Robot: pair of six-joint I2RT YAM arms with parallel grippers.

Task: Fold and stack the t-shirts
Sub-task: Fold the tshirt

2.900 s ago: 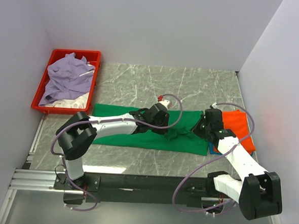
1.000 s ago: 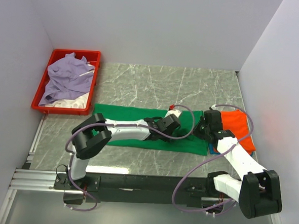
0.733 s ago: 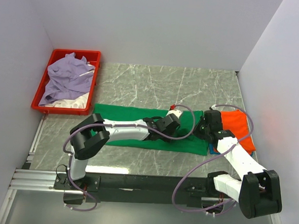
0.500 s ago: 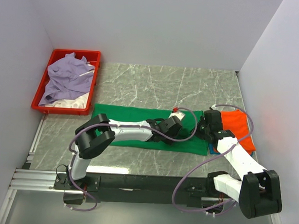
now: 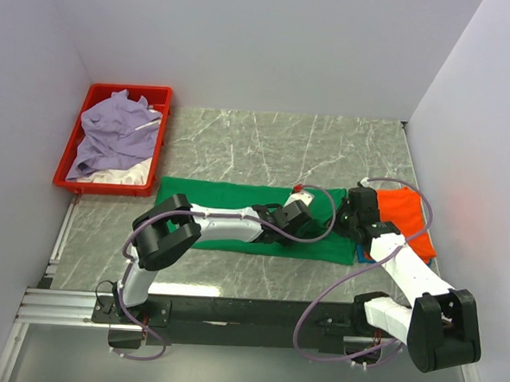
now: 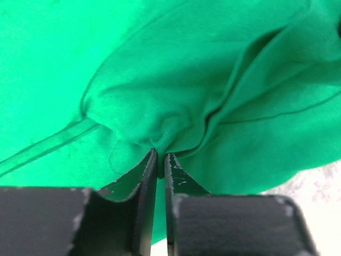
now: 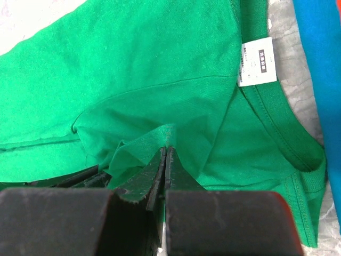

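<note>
2 pinches on green tee (image 5: pixel 212 193) | L claw (image 6: pixel 160 156) | R claw (image 7: pixel 165 152)

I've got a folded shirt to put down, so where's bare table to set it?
Widest free patch: the far table between tray, back wall and green shirt. A narrower strip runs between green shirt and the base rail. Crowded: the right end, where left pincer and right pincer pinch it beside the orange shirt.

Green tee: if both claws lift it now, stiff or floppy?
Likely floppy: the green t-shirt bunches into soft folds where the left claw pinches it. Probably light, thin cloth; the right claw nips just a small fold. Expect the unheld middle to sag, not roll or tip.
</note>
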